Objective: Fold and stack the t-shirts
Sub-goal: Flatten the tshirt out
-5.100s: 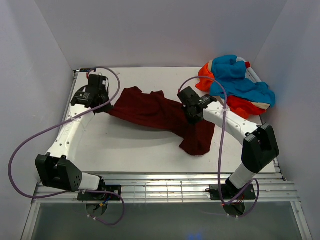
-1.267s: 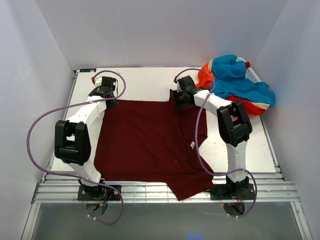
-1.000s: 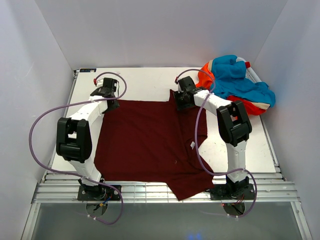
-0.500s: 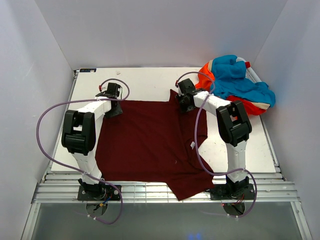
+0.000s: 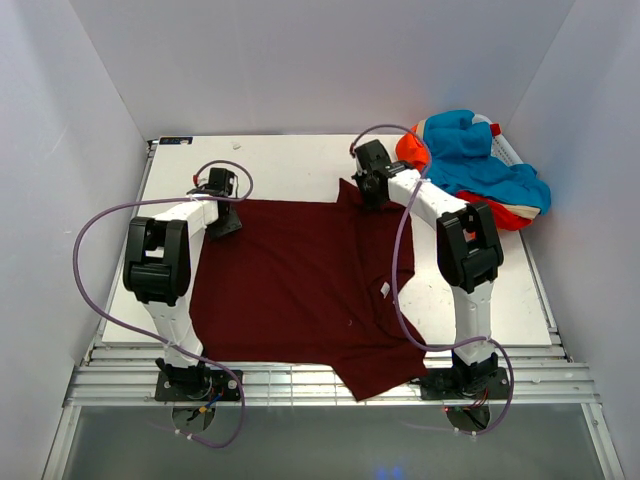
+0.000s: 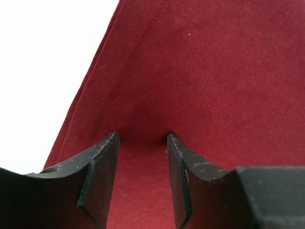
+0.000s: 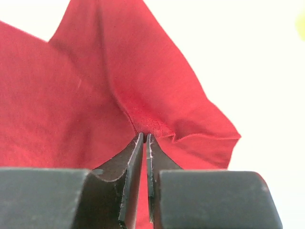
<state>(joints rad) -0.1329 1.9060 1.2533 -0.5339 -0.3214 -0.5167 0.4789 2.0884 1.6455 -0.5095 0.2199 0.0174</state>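
A dark maroon t-shirt lies spread flat on the white table, its near hem hanging over the front edge. My left gripper stands open on the shirt's far left corner. In the left wrist view its fingertips press onto the maroon cloth, which lies flat between them. My right gripper is at the far right corner. Its jaws are shut there on a raised pinch of the maroon cloth. The orange-red and turquoise t-shirts lie heaped at the back right.
White walls close in the table on the left, back and right. A slatted metal rail runs along the front edge by the arm bases. Purple cables loop from both arms.
The right gripper has shut on the shirt's far right corner and shifted slightly toward the back. The left arm has folded in, its gripper now open on the far left corner.
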